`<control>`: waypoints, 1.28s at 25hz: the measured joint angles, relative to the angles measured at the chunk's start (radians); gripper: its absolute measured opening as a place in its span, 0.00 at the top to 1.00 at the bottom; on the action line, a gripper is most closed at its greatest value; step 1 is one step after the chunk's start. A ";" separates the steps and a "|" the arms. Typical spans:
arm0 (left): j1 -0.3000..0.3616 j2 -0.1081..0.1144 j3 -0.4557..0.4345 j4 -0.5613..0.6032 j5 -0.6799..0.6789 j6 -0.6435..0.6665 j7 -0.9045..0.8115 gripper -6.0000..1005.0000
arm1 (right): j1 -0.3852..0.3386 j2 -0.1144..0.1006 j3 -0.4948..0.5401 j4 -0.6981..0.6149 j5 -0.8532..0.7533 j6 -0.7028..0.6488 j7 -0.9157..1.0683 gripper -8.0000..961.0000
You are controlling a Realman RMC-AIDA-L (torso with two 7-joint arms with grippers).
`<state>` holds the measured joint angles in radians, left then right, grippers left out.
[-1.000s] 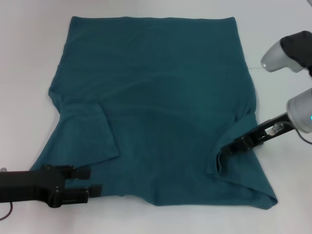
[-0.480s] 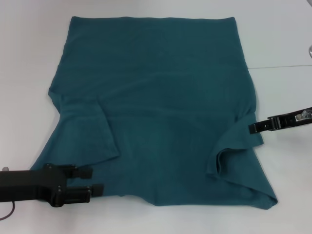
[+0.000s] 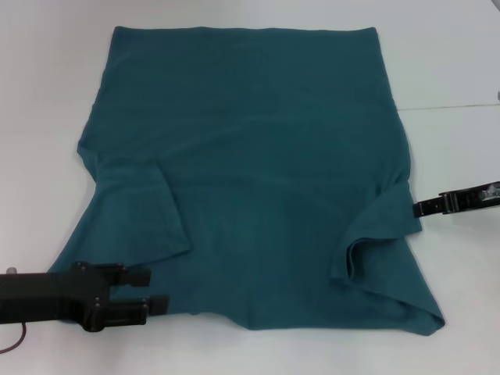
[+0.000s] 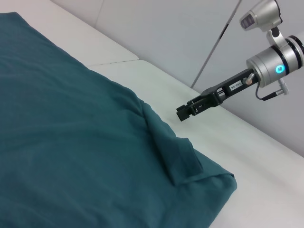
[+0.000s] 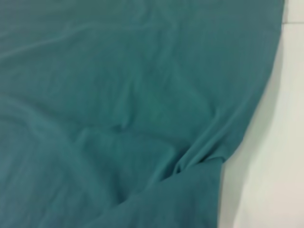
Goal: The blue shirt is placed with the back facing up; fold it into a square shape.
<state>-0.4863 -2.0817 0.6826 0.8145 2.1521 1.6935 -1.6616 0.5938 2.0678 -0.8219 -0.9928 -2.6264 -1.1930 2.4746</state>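
Shirt: the blue shirt (image 3: 250, 164) lies flat in the middle of the white bench (image 3: 47, 94).
Way it points: long way runs 12 to 6 o'clock, straight hem at 12.
Done: both sleeves look folded in.
Left: folding the body into a square.
Left hand (image 3: 152, 291): at 7 o'clock, spread, empty, above the shirt's edge.
Right hand (image 3: 419, 208): at 3 o'clock, beside the edge, partly open, holding nothing.

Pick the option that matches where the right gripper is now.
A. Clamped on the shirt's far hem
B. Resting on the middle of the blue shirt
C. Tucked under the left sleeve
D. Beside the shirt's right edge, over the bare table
D: in the head view the right gripper sits just off the right edge of the blue shirt, over the white table; it holds no cloth.
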 joint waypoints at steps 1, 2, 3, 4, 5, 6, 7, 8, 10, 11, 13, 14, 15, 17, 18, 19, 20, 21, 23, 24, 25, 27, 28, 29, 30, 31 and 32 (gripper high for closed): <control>0.000 0.000 0.000 0.000 0.000 0.000 0.000 0.31 | 0.000 0.001 -0.001 0.001 -0.001 0.006 -0.002 0.33; 0.000 0.000 0.000 0.000 0.000 0.000 0.000 0.31 | 0.001 0.003 -0.002 0.003 -0.001 0.014 -0.006 0.33; 0.000 0.000 0.000 0.000 0.000 0.000 0.000 0.31 | 0.001 0.004 -0.002 0.006 -0.001 0.019 -0.007 0.33; 0.000 0.000 0.000 0.000 0.000 0.000 0.000 0.31 | 0.004 0.005 -0.002 0.013 -0.001 0.025 -0.010 0.33; 0.000 0.000 0.000 0.000 0.000 0.000 0.000 0.31 | 0.011 0.005 -0.003 0.030 -0.002 0.032 -0.016 0.33; 0.000 0.000 0.000 0.000 0.000 -0.001 0.001 0.31 | 0.011 0.005 -0.003 0.030 -0.002 0.032 -0.016 0.33; 0.000 0.000 0.000 0.000 0.000 -0.001 0.001 0.31 | 0.015 0.005 -0.004 0.039 -0.002 0.035 -0.018 0.33; 0.000 0.000 0.000 -0.001 0.000 -0.001 0.001 0.30 | 0.019 0.005 -0.004 0.052 -0.002 0.041 -0.021 0.33; 0.000 0.000 0.000 -0.001 0.000 -0.001 0.001 0.30 | 0.024 0.004 -0.004 0.065 -0.002 0.050 -0.025 0.33; 0.001 0.000 0.000 -0.001 0.000 -0.002 0.001 0.30 | 0.025 0.004 -0.004 0.071 -0.003 0.056 -0.028 0.33; 0.001 0.000 0.000 -0.001 0.000 -0.002 0.000 0.30 | 0.029 0.005 -0.005 0.083 -0.003 0.063 -0.032 0.33; 0.001 0.000 0.000 -0.002 0.000 -0.002 0.000 0.30 | 0.031 0.005 -0.007 0.091 -0.003 0.064 -0.034 0.33; 0.001 0.000 0.000 -0.002 0.000 -0.002 0.000 0.30 | 0.036 0.005 -0.014 0.104 -0.004 0.065 -0.035 0.33; 0.001 0.000 0.000 -0.002 0.000 -0.002 -0.001 0.30 | 0.037 0.005 -0.019 0.108 -0.004 0.066 -0.036 0.33; 0.001 0.000 0.000 -0.002 0.000 -0.002 -0.001 0.30 | 0.038 0.004 -0.022 0.109 -0.004 0.068 -0.036 0.33; 0.001 0.000 0.000 -0.002 0.000 -0.002 -0.001 0.30 | 0.038 0.004 -0.026 0.109 -0.004 0.070 -0.037 0.33; 0.000 0.000 0.000 -0.002 0.000 -0.002 -0.001 0.30 | 0.038 0.004 -0.029 0.109 -0.004 0.070 -0.037 0.36; 0.000 0.000 0.000 -0.002 0.000 -0.002 -0.001 0.30 | 0.038 0.004 -0.031 0.109 -0.004 0.071 -0.038 0.39; 0.000 0.000 0.000 -0.002 0.000 -0.002 -0.002 0.30 | 0.038 0.004 -0.032 0.109 -0.004 0.078 -0.038 0.45; 0.000 0.000 0.000 -0.002 0.000 -0.002 -0.002 0.30 | 0.037 0.004 -0.032 0.110 -0.004 0.082 -0.038 0.48; 0.000 0.000 0.000 -0.002 0.000 -0.002 -0.002 0.30 | 0.036 0.004 -0.032 0.111 -0.004 0.089 -0.036 0.49; 0.000 -0.001 0.000 -0.002 0.000 -0.002 -0.002 0.30 | 0.035 0.004 -0.033 0.118 -0.004 0.102 -0.032 0.50; 0.000 -0.001 0.000 -0.002 0.000 -0.002 -0.002 0.30 | 0.035 0.003 -0.033 0.127 -0.004 0.106 -0.032 0.51; 0.000 -0.001 0.000 -0.002 0.000 -0.002 -0.002 0.30 | 0.036 0.001 -0.032 0.134 -0.004 0.111 -0.032 0.52; 0.000 -0.001 0.000 -0.002 0.000 -0.002 -0.002 0.30 | 0.039 0.000 -0.032 0.139 -0.005 0.114 -0.033 0.53; 0.000 -0.001 0.000 -0.002 0.000 -0.002 -0.003 0.30 | 0.042 0.000 -0.032 0.146 -0.004 0.119 -0.034 0.53; 0.000 -0.001 0.000 -0.002 0.000 -0.002 -0.003 0.30 | 0.044 0.000 -0.032 0.149 -0.004 0.121 -0.036 0.54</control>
<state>-0.4863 -2.0829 0.6826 0.8130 2.1522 1.6920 -1.6643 0.6379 2.0678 -0.8539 -0.8434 -2.6308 -1.0724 2.4388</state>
